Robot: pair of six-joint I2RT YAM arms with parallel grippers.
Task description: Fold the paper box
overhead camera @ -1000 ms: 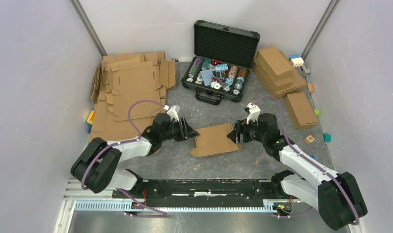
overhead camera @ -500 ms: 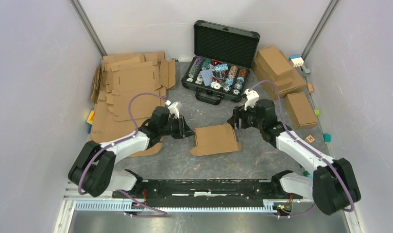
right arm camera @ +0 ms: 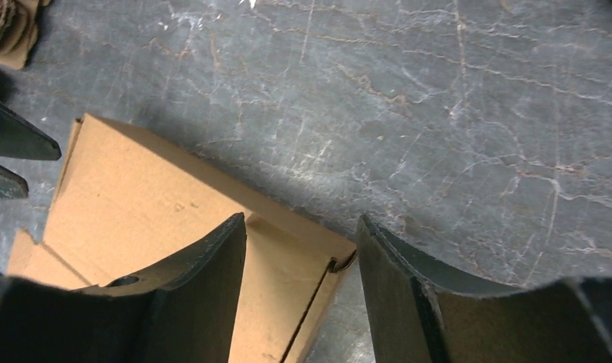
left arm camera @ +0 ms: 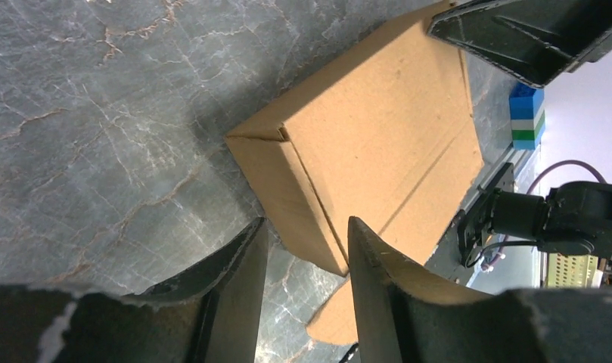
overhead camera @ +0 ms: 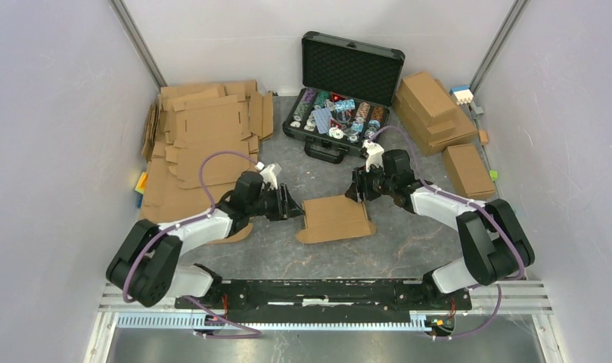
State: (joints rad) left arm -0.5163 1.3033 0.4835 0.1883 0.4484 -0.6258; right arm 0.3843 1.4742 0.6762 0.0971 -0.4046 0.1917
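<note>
The left gripper (overhead camera: 293,204) sits at the 9 o'clock edge of the paper box (overhead camera: 335,218). Its jaws are apart, and in its wrist view they straddle the near corner of the box (left arm camera: 378,128) without clamping it. The box lies on the table (overhead camera: 287,249) near the centre, a little toward 6 o'clock. It is shallow, with the lid panel down and a loose flap poking out at its 7 o'clock corner.

The right gripper (overhead camera: 355,190) hovers at the box's 1 o'clock corner. Its jaws are also apart, with the corner seam (right arm camera: 329,265) showing between them, slightly gapped.

The job now looks like closing up. It would go best with one gripper pressing flat on the lid so the light card cannot slide on the smooth stone. The other can then push the stray flap inward along its crease, low and square to the edge. Pushing at an angle could buckle the wall or spin the box.

No writing shows on the box. The flat sheets (overhead camera: 208,144) at 10 o'clock and the folded boxes (overhead camera: 435,110) at 2 o'clock are plain. Any markings in the black case (overhead camera: 340,113) at 12 o'clock are too small to read.
</note>
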